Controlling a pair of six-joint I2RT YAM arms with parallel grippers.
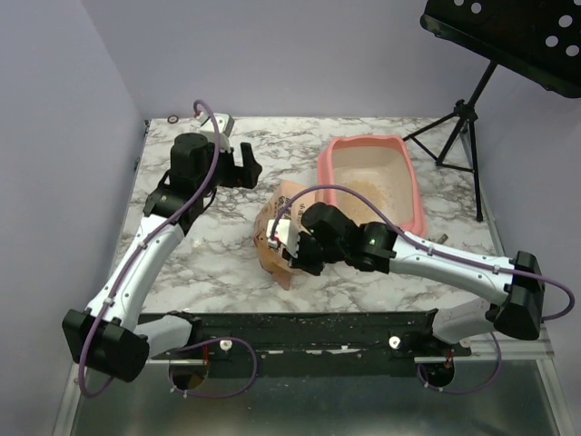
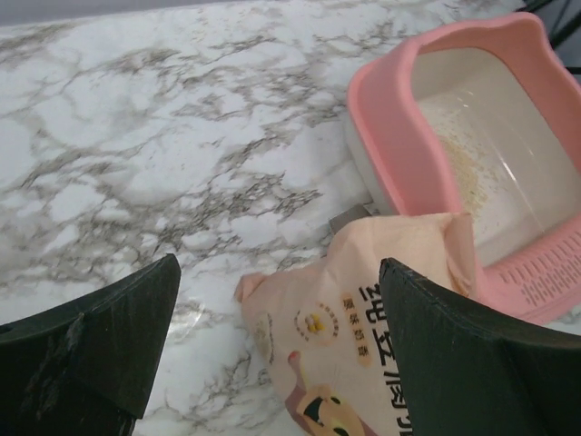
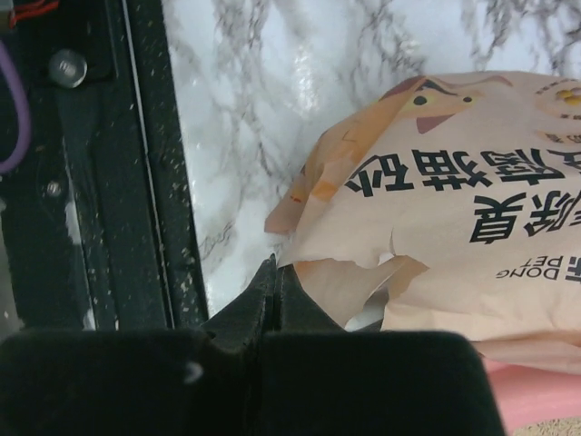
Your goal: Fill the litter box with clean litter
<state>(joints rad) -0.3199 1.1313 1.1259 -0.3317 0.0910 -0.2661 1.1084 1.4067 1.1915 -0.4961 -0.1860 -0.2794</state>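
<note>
Where the right pincer is: right pincer (image 1: 283, 247) (image 3: 272, 282) well above the middle of the surface, at the near end of the litter bag.
Right pincer state: both fingers pressed flat together; their tip meets the bag's torn lower edge, and I cannot tell whether any paper is caught between them.
Left pincer: left pincer (image 1: 238, 168) (image 2: 280, 272) spread wide with nothing between its fingers, up above the surface to the left of the bag and apart from it.
Litter bag: litter bag (image 1: 277, 213) (image 2: 363, 318) (image 3: 454, 209) of orange-tan paper, printed with a cartoon cat face and black lettering, crumpled and lying on its side; its far end rests against the near left corner of the litter box.
Litter box: litter box (image 1: 331, 168) (image 2: 390, 118) (image 3: 536, 391), a pink tray with a raised rim, on the far right part of the surface, just beyond and right of the bag.
Litter: litter (image 1: 368, 195) (image 2: 463, 168), a thin spread of beige grains on the box's floor, with pale floor showing through.
Surface: surface (image 1: 200, 245) (image 2: 182, 118) (image 3: 254, 91) of white marble pattern with grey veins.
Rail: black rail (image 1: 309, 322) (image 3: 91, 182) along the near edge, speckled with pale grains.
Music stand: black music stand (image 1: 508, 36) on a tripod, on the far right corner of the surface.
</note>
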